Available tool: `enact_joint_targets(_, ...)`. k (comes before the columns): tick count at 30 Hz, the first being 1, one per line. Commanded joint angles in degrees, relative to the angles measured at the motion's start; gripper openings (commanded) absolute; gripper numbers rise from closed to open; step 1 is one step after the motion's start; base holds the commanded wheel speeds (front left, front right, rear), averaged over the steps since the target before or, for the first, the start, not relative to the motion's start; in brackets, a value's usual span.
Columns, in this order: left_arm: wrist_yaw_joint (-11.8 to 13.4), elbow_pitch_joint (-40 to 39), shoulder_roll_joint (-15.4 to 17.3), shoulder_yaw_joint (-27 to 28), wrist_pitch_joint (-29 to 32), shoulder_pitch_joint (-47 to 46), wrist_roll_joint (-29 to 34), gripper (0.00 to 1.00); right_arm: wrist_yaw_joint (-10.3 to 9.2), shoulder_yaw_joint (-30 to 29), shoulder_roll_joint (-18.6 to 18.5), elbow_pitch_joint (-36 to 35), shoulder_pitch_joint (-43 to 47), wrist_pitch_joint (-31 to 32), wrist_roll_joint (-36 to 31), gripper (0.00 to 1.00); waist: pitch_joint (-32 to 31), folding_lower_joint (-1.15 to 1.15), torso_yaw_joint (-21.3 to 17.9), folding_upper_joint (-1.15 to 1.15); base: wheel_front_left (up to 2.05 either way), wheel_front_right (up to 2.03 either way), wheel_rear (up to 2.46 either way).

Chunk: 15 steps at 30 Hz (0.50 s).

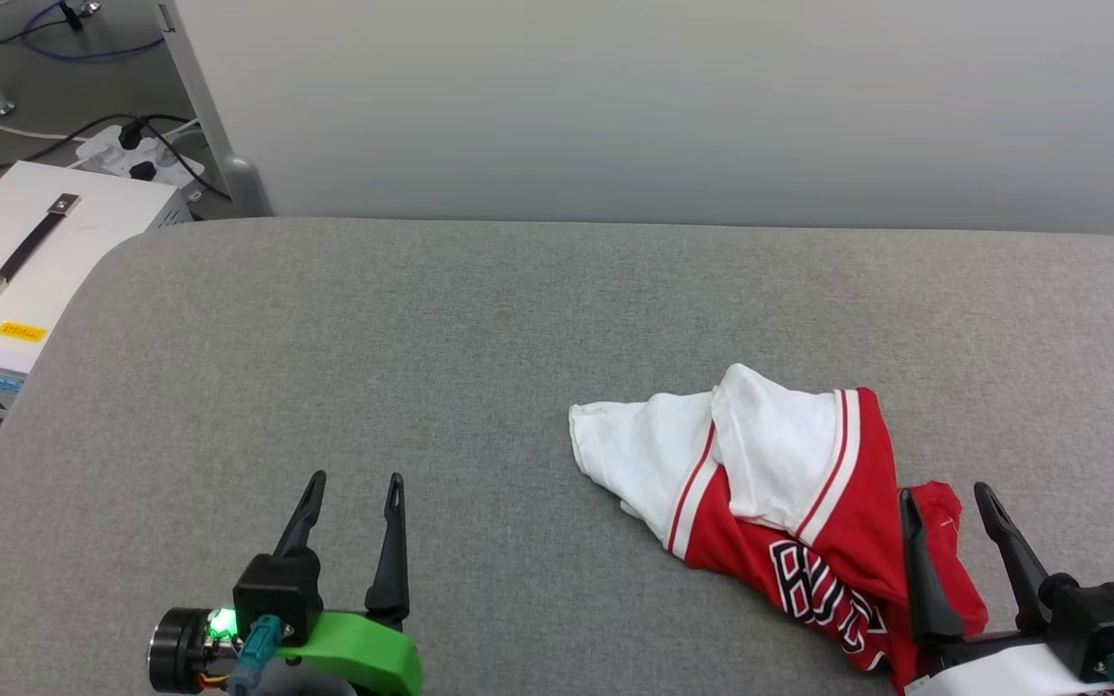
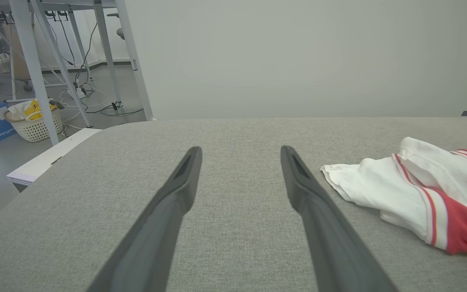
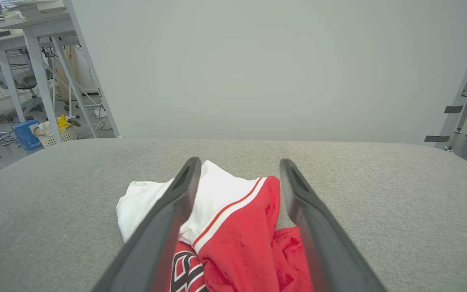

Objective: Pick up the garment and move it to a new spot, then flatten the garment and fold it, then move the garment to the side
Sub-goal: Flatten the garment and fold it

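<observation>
Red-and-white shirt point(image 1: 789, 483), crumpled, on the grey surface point(image 1: 422, 319) at lower right of the head view. Right tool point(image 1: 946, 491), fingers spread wide and empty, sits at the shirt's near edge; contact cannot be told. Left tool point(image 1: 356, 477), equally wide and empty, at lower left, well apart from the cloth. Step judged in hand: the first pick-up, not yet made. The next move calls for lowering the right tool onto a bunched fold and closing.

- The left gripper point(image 1: 356, 478) has long tapering black fingers point(image 1: 388, 551), a black block point(image 1: 272, 592), a bright green bracket point(image 1: 364, 648), a glowing green light point(image 1: 221, 622) and a teal connector point(image 1: 262, 643).
- The right gripper point(image 1: 944, 491) pairs matching fingers with a white bracket point(image 1: 1002, 672).
</observation>
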Motion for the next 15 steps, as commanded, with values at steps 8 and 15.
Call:
enact_joint_targets(8, -1.31, 0.28, -1.15, 1.26, -0.31, 0.05, 1.54, 1.0, -0.05, 0.21, -1.21, -3.08, -7.12, -0.13, -1.56, 1.0, 1.48, 0.0, 0.39, 0.0, 0.0, 0.0, 0.0)
enact_joint_targets(15, -2.17, 0.64, -1.77, 1.24, -0.31, -1.7, 2.1, 1.0, -0.05, 5.96, -11.62, -1.17, -19.91, -0.13, 2.07, 1.0, 3.64, 0.0, 1.13, 0.0, 0.0, 0.0, 0.0)
